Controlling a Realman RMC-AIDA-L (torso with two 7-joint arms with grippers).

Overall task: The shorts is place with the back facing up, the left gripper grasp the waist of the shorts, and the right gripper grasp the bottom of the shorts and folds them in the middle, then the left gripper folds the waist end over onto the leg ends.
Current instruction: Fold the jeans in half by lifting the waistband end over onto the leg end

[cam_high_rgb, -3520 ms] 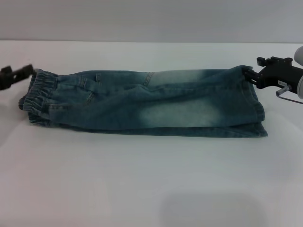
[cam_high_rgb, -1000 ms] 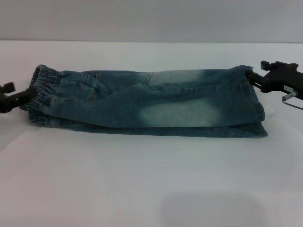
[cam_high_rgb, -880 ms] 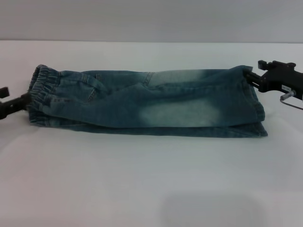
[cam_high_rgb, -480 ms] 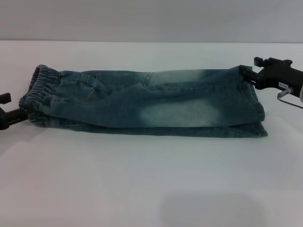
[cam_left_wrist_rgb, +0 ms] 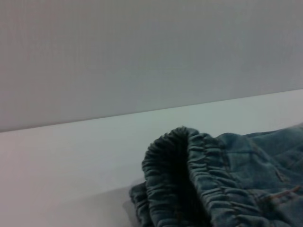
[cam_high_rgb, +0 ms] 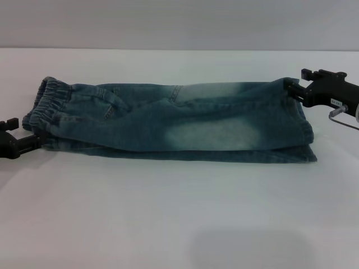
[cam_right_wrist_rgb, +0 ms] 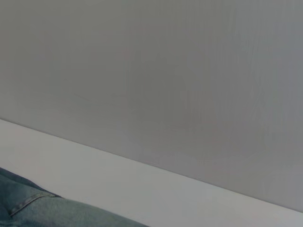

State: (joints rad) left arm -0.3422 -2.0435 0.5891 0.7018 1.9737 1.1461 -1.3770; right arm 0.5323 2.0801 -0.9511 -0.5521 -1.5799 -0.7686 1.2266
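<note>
The shorts [cam_high_rgb: 174, 123] lie folded lengthwise on the white table [cam_high_rgb: 179, 213], with a pale washed patch on top. The ruffled elastic waist [cam_high_rgb: 47, 101] is at the left end and also shows at the lower right of the left wrist view [cam_left_wrist_rgb: 189, 179]. The bottom of the shorts [cam_high_rgb: 305, 131], its straight hems stacked, is at the right end. My left gripper [cam_high_rgb: 25, 131] sits low at the waist's near corner, open, with one finger touching the band. At the far corner of the hems my right gripper [cam_high_rgb: 296, 79] stands open, its tip against the cloth. A strip of denim [cam_right_wrist_rgb: 42, 208] shows in the right wrist view.
A grey wall [cam_high_rgb: 179, 22] runs behind the table's far edge. Bare white tabletop stretches in front of the shorts and on both sides of them.
My left gripper has slid from the waist's far corner down along the band to its near corner. The right gripper shifted slightly by the hem corner. The waist end of the shorts has shifted a little.
</note>
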